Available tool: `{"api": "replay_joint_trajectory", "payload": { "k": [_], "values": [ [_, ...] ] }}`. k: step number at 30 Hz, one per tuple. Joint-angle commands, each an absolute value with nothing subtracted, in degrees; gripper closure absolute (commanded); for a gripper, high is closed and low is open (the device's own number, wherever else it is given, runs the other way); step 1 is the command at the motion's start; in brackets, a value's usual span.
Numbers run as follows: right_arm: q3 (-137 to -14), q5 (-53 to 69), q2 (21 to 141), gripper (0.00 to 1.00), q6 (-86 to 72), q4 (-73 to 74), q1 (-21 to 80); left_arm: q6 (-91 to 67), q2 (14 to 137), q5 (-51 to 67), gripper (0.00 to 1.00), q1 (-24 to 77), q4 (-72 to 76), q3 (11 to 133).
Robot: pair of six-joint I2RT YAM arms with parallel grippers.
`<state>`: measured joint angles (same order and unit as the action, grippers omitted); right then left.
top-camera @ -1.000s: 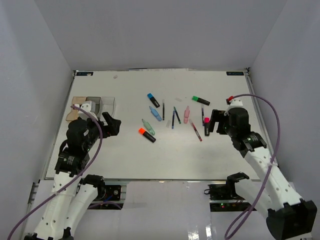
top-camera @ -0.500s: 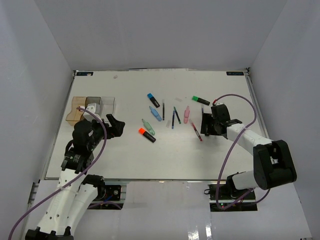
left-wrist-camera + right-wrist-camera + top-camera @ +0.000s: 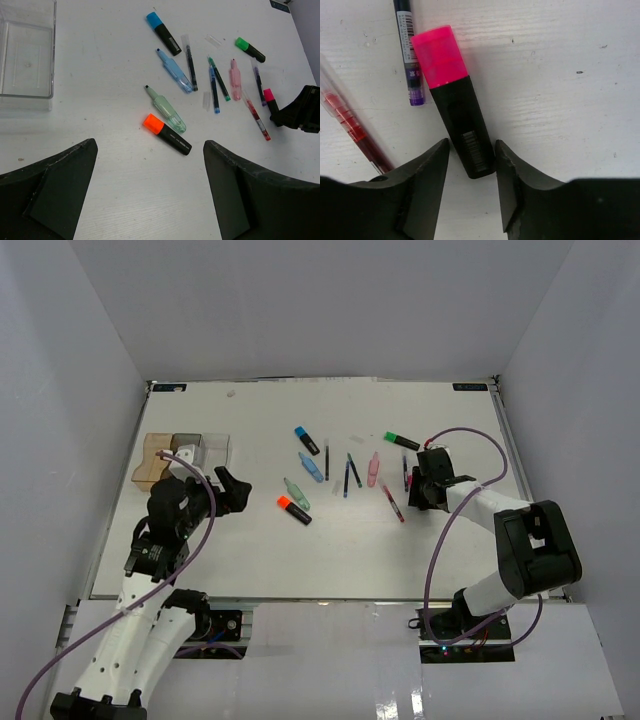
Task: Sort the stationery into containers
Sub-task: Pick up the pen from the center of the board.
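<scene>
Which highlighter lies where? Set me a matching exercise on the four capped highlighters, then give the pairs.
1. pink-capped highlighter
2. orange-capped highlighter
3. blue-capped highlighter
4. green-capped highlighter

A. beside the pale green piece
B. just behind the purple pen
C. between the fingers of the right gripper
D. just behind the pale blue piece

Pairs: 1-C, 2-A, 3-D, 4-B.
</scene>
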<state>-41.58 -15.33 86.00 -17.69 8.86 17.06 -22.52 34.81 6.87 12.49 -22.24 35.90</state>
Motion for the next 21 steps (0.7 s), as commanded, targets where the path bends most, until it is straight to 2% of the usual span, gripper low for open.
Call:
{"api": "replay_joint_trajectory", "payload": {
  "k": [1,4,7,14,21],
  "values": [
    [-42.5,-17.8,86.0,0.55,-18.7,7.1,17.2,-22.7,35.5,8.7,0.02,12.5,-21.7,35.6],
    [-41.5,-18.7,83.1,0.71,-18.5,7.6,17.3,-23.7,37.3,11.1,0.02,12.5,-21.4,36.0],
    [-39.9,-18.4,78.3,0.77,-17.7,7.8,17.3,-26.5,40.1,15.5,0.02,12.6,-21.3,37.8],
    [-35.8,-10.3,65.4,0.82,-18.0,5.5,22.0,-36.7,45.8,22.9,0.05,15.1,-14.5,40.4],
    [-35.7,-7.3,58.6,0.8,-20.3,0.8,30.2,-43.5,56.6,12.6,0.05,28.8,-9.1,46.4]
  ]
}}
